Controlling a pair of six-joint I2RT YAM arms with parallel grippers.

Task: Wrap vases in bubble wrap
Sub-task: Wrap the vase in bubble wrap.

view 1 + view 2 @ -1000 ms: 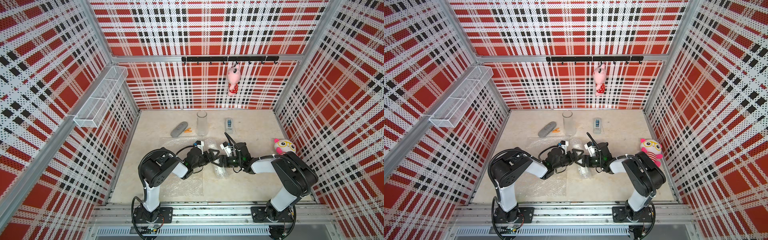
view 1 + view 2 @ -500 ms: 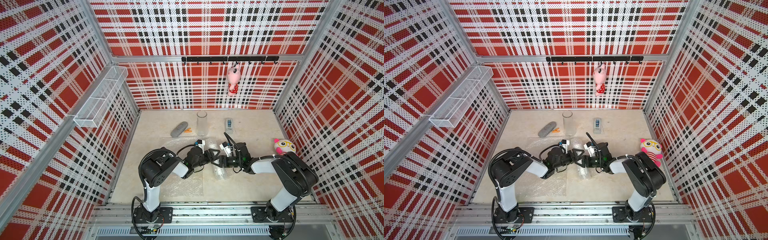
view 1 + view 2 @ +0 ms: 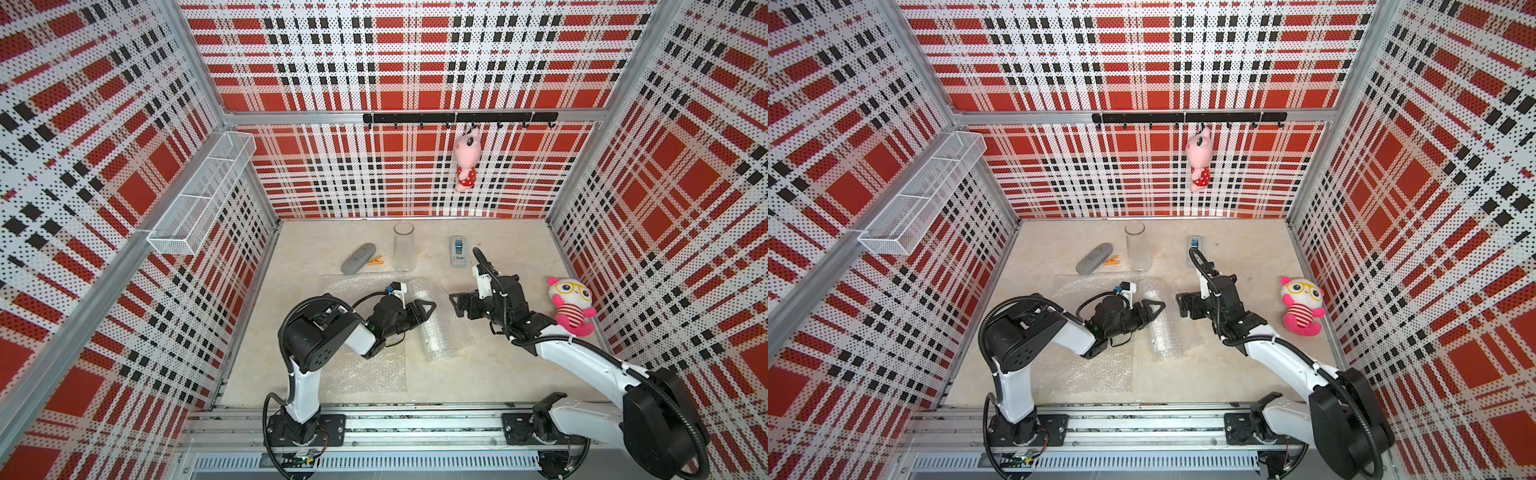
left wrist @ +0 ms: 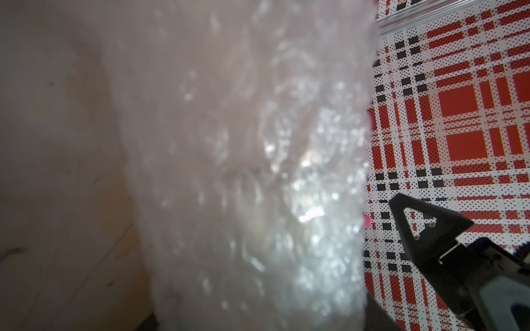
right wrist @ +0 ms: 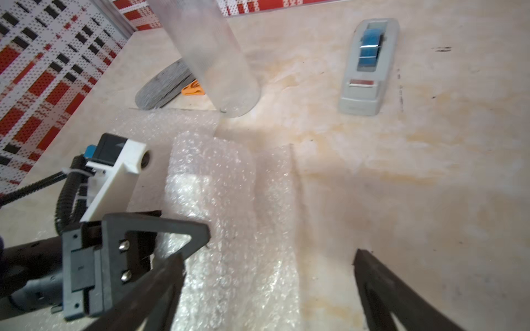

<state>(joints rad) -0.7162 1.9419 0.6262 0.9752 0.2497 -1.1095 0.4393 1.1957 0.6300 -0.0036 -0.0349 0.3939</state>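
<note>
while the clear glass vase stands upright near the back of the beige, marbled counter, a bumpy, shiny roll of bubble wrap lies mid-counter at the edge of a flat sheet. your left pincer reaches over the roll's far end; you cannot tell whether it pinches. your right pincer hangs spread wide just beside it. perforated red plaid walls enclose the cell.
</note>
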